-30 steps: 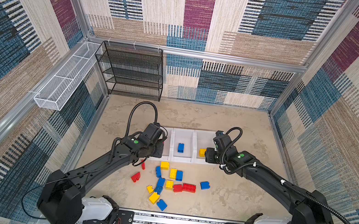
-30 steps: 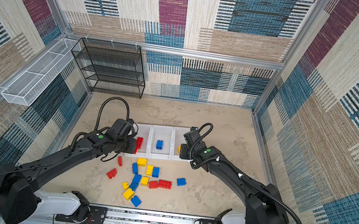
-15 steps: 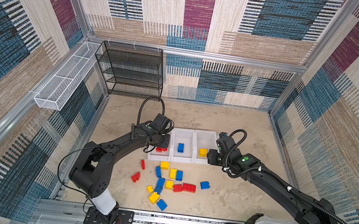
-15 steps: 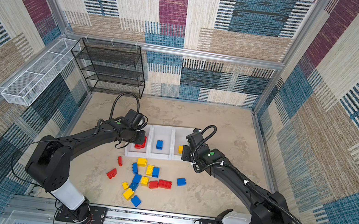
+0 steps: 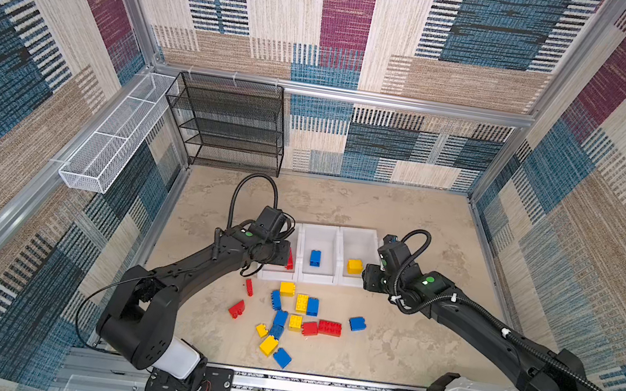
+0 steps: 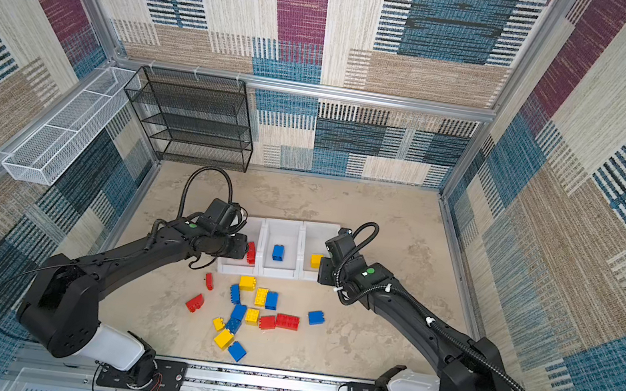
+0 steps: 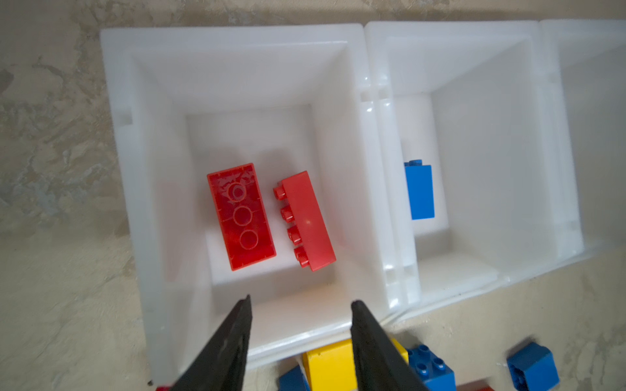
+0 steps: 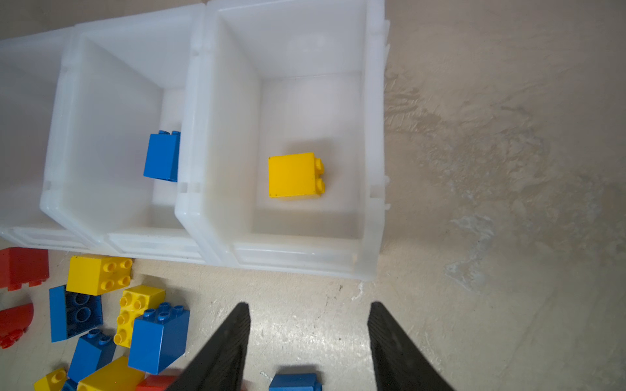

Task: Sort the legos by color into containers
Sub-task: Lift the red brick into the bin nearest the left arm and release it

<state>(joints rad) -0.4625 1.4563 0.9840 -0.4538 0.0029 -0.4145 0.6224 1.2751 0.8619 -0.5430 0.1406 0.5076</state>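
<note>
Sandy desk [image 5: 404,218] has many red, blue, yellow plastic bricks [image 5: 301,303] left; white plastic bins [image 5: 322,232] hold four. Both jaws spread, empty.

Scene is lit brightly and evenly from above; only soft, short shadows are cast by the legos [image 5: 301,303]. White containers [image 7: 237,32] are washed out, small glare spots seen on rims. Straight lines are bent at top-view edges; wrist views are slightly soft
</note>
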